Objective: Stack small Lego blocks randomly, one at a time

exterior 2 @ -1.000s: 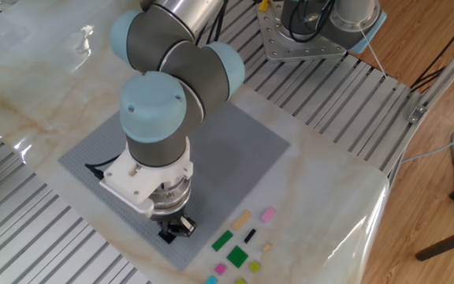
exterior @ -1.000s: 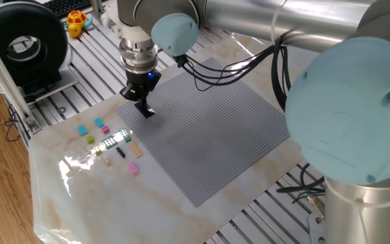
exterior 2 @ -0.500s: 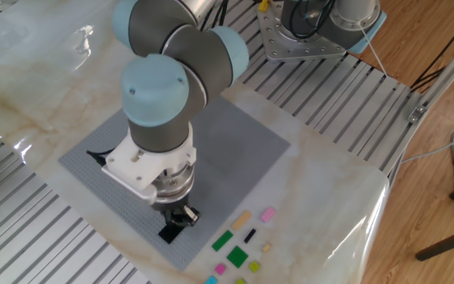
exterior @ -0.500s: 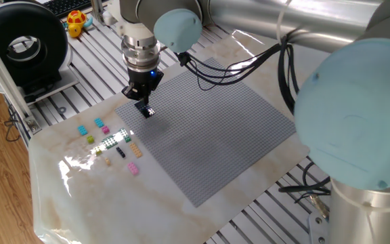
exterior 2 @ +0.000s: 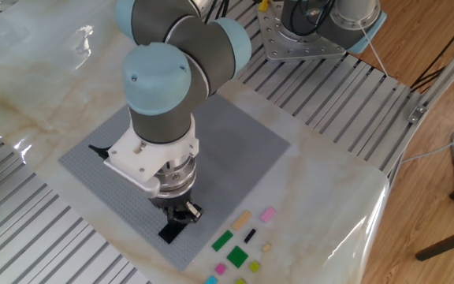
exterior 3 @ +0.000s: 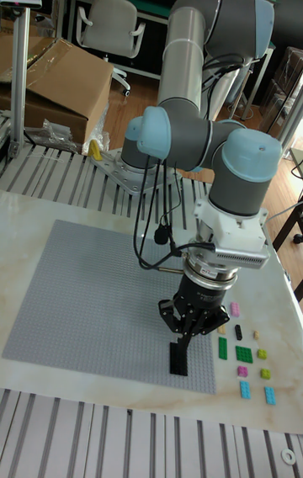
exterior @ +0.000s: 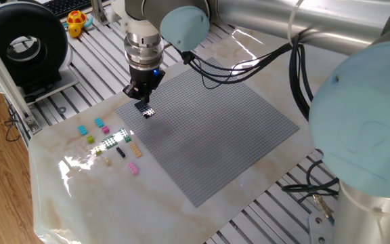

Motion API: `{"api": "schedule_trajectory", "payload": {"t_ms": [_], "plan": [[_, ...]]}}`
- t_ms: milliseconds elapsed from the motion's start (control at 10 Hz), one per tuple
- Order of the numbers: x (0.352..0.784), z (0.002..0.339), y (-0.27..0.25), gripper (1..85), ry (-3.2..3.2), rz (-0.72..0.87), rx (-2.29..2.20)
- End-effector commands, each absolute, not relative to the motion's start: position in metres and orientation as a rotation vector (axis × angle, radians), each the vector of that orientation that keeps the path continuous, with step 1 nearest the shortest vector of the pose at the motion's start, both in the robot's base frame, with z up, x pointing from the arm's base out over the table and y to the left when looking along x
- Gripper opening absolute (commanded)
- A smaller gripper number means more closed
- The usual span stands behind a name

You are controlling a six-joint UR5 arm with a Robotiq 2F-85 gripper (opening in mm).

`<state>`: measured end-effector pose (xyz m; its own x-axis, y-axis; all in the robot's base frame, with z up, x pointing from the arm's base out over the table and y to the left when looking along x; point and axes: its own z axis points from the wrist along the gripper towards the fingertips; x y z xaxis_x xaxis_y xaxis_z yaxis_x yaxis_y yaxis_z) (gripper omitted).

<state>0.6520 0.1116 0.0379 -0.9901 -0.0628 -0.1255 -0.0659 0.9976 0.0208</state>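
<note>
Hand [exterior: 141, 102] shut, empty, just above dark plate [exterior: 149, 112] seated near baseplate [exterior: 208, 129] corner as stack base. Loose small Lego blocks [exterior: 110, 141] clustered on tabletop [exterior: 66, 183] beside baseplate edge.

Grey arm [exterior 3: 189, 49], pale-blue caps, black cables

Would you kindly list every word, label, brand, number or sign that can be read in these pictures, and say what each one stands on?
None can be read in any view.
The gripper, the dark plate, the grey baseplate and the small Lego blocks show no print.
The cardboard box in the tall fixed view shows no legible marking.
</note>
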Motion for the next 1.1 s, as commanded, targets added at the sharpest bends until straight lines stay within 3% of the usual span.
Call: {"api": "schedule_trajectory", "payload": {"t_ms": [0,200,1000], "plan": [[0.658,0.041,0.108,1.3,2.99,0.036,0.038],[0.66,0.038,0.081,1.3,2.982,-0.051,0.02],[0.644,0.046,0.058,1.3,3.085,0.009,0.098]]}}
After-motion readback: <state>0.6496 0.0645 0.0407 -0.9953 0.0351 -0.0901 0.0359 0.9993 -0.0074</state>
